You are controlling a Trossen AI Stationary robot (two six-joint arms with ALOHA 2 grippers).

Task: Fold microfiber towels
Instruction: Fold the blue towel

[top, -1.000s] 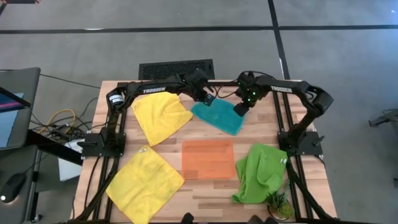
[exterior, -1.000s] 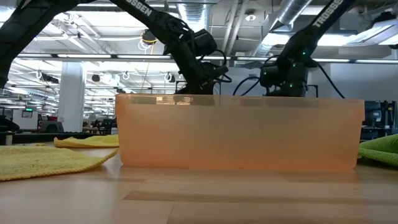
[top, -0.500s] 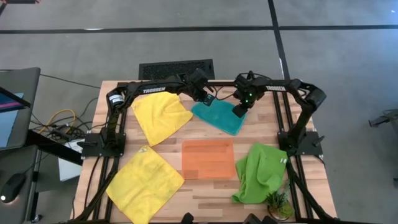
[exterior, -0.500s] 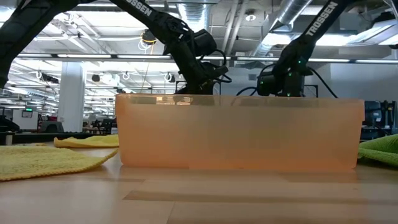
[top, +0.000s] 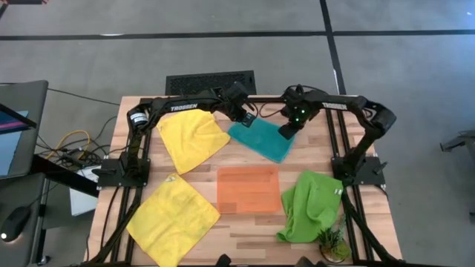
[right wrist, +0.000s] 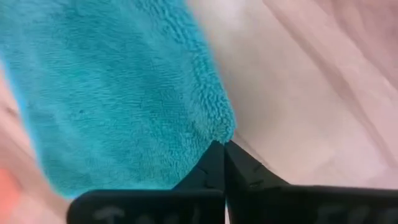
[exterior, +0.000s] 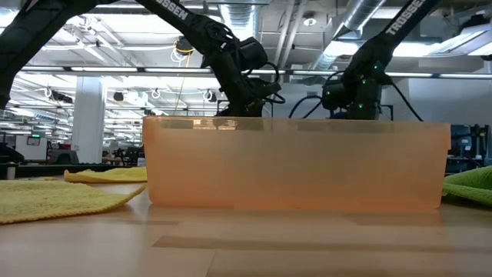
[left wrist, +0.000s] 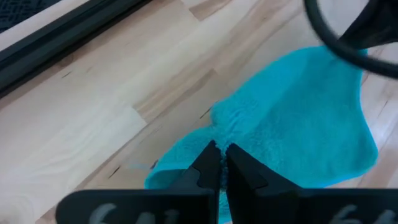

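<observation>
The teal towel (top: 260, 141) lies on the far middle of the table, with a lower layer showing at its left end in the left wrist view (left wrist: 168, 171). My left gripper (top: 246, 119) is shut at its far left corner. My right gripper (top: 286, 131) is shut at its far right corner. Two yellow towels lie spread out flat, one at the far left (top: 191, 139) and one at the near left (top: 172, 220). The lime green towel (top: 312, 206) lies crumpled at the near right. In the low view the orange tray (exterior: 296, 165) hides both grippers' fingers and the teal towel. My left gripper pinches the teal towel's far left corner (left wrist: 219, 132) between its two fingers, slanting down from the far left. The cloth rises a little at the fingers and the rest lies on the table. I cannot tell whether it holds one layer or several. My right gripper pinches the teal towel's far right corner (right wrist: 221, 127) between its two fingertips, slanting down from the far right. Only the corner's tip is in the fingers. The rest of the towel lies slack on the table.
The flat orange tray (top: 249, 189) lies at the table's middle, near the teal towel. A small green plant (top: 332, 241) stands at the near right corner. Black frame rails (top: 141, 148) run along the table's left, right and far sides.
My right gripper has swung a little toward the table's left edge and back again, and has closed on the teal towel's corner. The towel lies much as it did.
</observation>
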